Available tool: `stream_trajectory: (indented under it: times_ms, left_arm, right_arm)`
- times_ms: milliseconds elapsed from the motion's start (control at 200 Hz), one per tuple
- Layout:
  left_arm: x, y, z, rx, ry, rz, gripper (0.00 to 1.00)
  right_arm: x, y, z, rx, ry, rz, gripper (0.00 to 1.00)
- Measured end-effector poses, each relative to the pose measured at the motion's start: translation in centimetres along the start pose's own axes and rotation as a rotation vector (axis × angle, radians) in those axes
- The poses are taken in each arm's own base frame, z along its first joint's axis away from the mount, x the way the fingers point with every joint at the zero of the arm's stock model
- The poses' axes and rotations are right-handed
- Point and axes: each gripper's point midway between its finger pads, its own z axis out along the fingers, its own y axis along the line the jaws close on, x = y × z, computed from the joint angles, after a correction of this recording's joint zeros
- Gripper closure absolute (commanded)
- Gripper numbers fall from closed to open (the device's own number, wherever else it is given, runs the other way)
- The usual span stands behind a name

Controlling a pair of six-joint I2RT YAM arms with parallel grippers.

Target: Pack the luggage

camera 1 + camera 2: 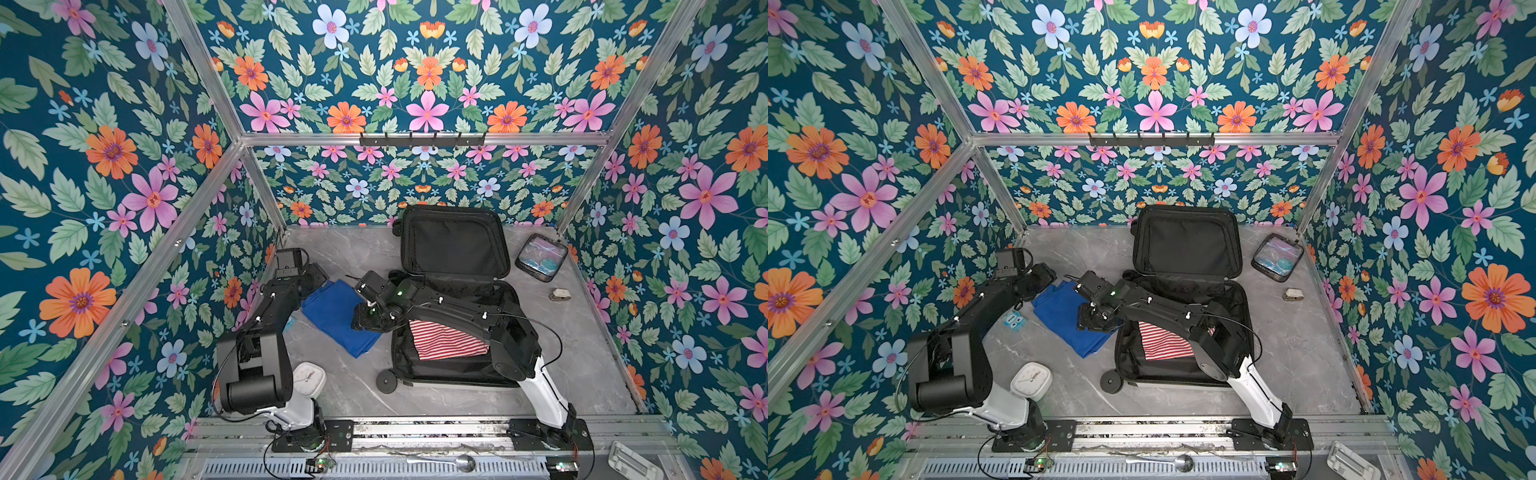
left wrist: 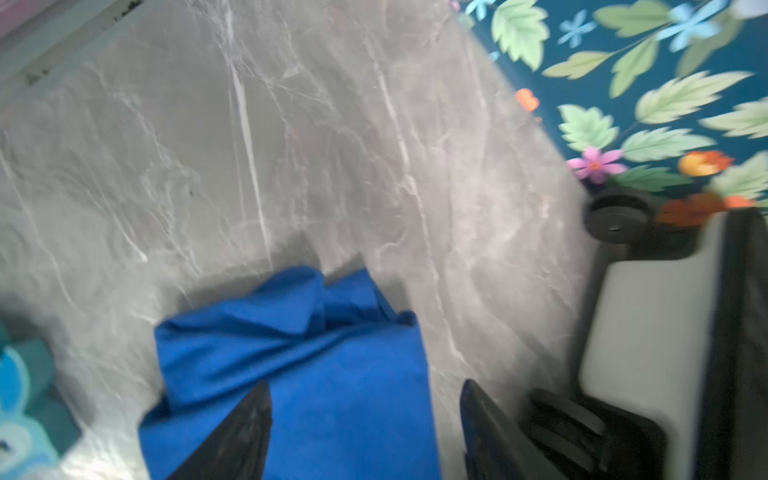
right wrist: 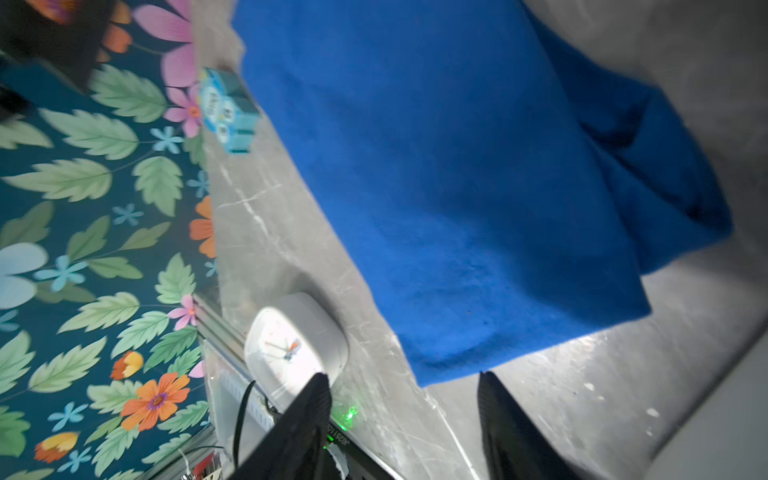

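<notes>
Lying open on the desk (image 1: 561,353), the luggage (image 1: 453,245) holds a striped garment (image 1: 444,338); a folded blue cloth (image 1: 332,311) lies just beside it. Both the left tool (image 2: 365,384) and right tool (image 3: 401,376) gape at the cloth's opposite edges, gripping nothing. Lifted unevenly, it could unfold and snag the rim. Print on the small blue box (image 1: 1014,321) is unreadable.

- The luggage (image 1: 455,245) lies open on the table (image 1: 582,353), right of centre, its black-lined lid folded back at the far side.
- White-shelled, black-wheeled; the flat base holds a striped cloth (image 1: 444,340).
</notes>
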Motion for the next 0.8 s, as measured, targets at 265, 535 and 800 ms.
stream_trajectory:
  times_ms: [265,535,800]
  left_arm:
    - [0.0,3.0,3.8,-0.086,0.091,0.045,0.23]
    - [-0.3,4.9,5.4,-0.133,0.120,0.021,0.20]
    - [-0.6,5.4,6.9,-0.159,0.134,0.038,0.21]
  right_arm:
    - [0.6,-1.8,1.2,0.013,-0.009,0.083,0.31]
    - [0.9,-3.4,1.3,0.037,-0.039,0.142,0.07]
    - [-0.1,-2.6,1.7,0.027,-0.054,0.144,0.06]
